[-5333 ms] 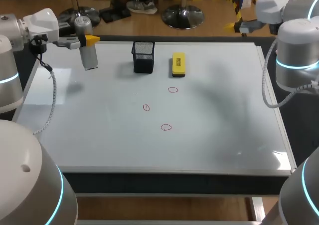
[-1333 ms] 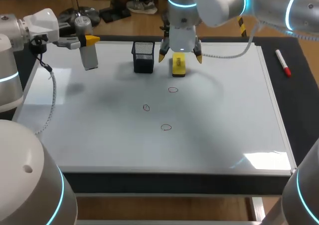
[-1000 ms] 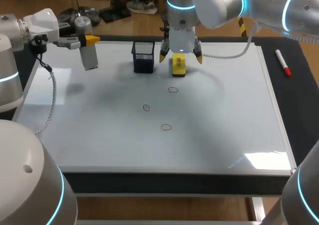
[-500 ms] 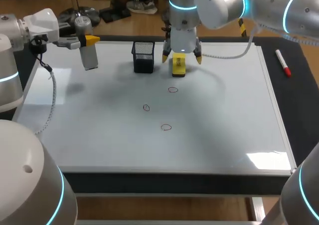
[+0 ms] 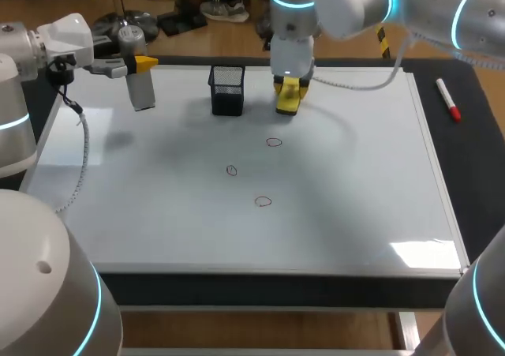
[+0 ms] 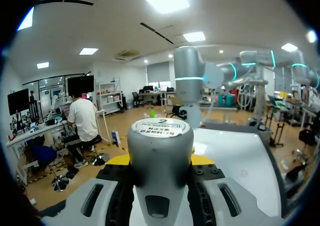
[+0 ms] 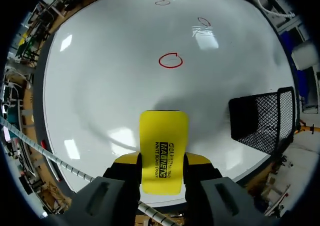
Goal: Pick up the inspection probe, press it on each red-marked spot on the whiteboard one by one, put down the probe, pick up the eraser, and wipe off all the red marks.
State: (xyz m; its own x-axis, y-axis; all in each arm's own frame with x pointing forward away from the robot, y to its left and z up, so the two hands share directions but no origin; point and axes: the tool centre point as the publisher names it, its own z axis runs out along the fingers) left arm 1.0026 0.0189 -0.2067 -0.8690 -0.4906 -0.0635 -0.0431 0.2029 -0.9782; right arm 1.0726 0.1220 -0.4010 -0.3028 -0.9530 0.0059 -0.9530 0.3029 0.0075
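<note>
The right tool (image 7: pixel 162 159) clamps the flat yellow eraser (image 7: pixel 163 136); the left tool (image 6: pixel 160 160) clamps the smooth grey cylindrical probe (image 6: pixel 160 143) over the glossy whiteboard (image 5: pixel 331 206).

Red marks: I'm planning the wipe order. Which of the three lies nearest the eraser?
The rearmost mark, just ahead of the eraser; the middle mark and front mark lie farther from it.
</note>
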